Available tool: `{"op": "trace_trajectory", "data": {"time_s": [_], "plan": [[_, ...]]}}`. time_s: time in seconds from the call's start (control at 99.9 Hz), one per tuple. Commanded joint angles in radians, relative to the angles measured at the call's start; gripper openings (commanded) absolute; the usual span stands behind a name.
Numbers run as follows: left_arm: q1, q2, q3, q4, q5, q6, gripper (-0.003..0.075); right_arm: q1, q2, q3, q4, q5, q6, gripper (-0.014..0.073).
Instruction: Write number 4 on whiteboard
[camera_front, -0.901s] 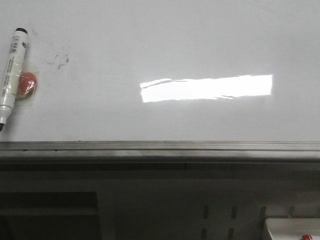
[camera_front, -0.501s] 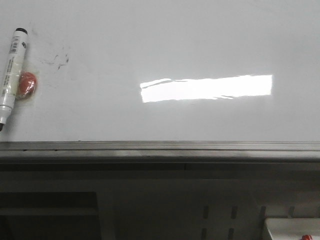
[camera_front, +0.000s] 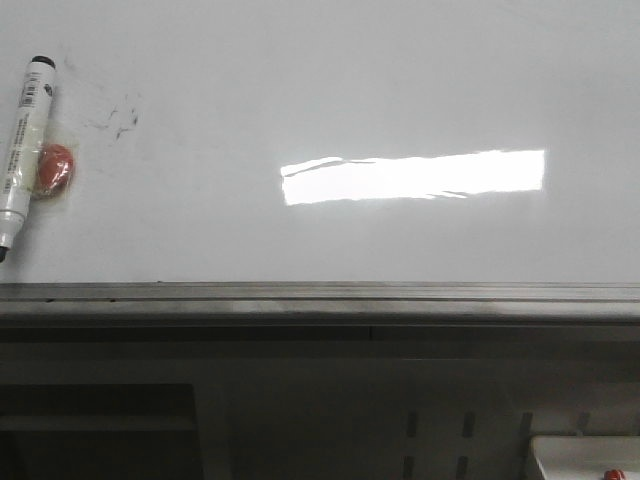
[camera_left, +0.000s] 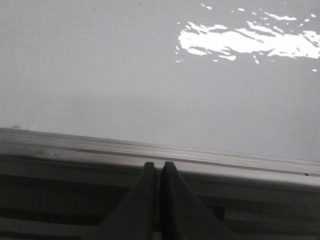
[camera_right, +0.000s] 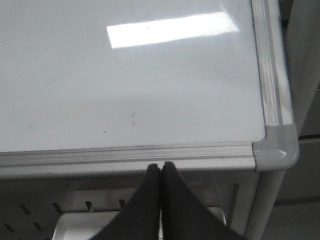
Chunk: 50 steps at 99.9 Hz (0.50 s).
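The whiteboard (camera_front: 330, 90) fills the front view, glossy white with a bright rectangular reflection and a grey metal rim (camera_front: 320, 295) along its near edge. No number 4 shows on it; only faint grey smudges (camera_front: 115, 120) lie at the far left. A white marker with a black cap (camera_front: 20, 150) lies on the board at the left edge. My left gripper (camera_left: 156, 166) is shut and empty, just short of the board's rim (camera_left: 150, 150). My right gripper (camera_right: 161, 166) is shut and empty, just short of the rim (camera_right: 125, 155) near the board's right corner (camera_right: 275, 147).
A small orange-red round object (camera_front: 55, 168) sits beside the marker. Below the rim a grey frame with slots (camera_front: 440, 430) and a white tray corner (camera_front: 590, 458) show. A faint short mark (camera_right: 133, 117) lies on the board in the right wrist view.
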Motion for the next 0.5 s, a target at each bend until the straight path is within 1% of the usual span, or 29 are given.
{"op": "trace_trajectory", "data": {"time_s": [0.0, 0.19, 0.3, 0.491], "plan": [[0.000, -0.024, 0.034, 0.019, -0.054, -0.005, -0.0020, -0.006, -0.015, 0.025, -0.024, -0.024, -0.008, -0.0064], [0.000, -0.024, 0.034, 0.037, -0.106, -0.005, -0.0020, -0.006, -0.015, 0.025, -0.031, -0.105, -0.008, -0.0064], [0.002, -0.024, 0.034, 0.041, -0.114, -0.005, -0.0020, -0.006, -0.015, 0.025, -0.029, -0.109, -0.008, -0.0064], [0.002, -0.024, 0.034, 0.033, -0.185, -0.005, -0.0020, -0.006, -0.015, 0.025, -0.029, -0.120, -0.008, -0.0064]]}}
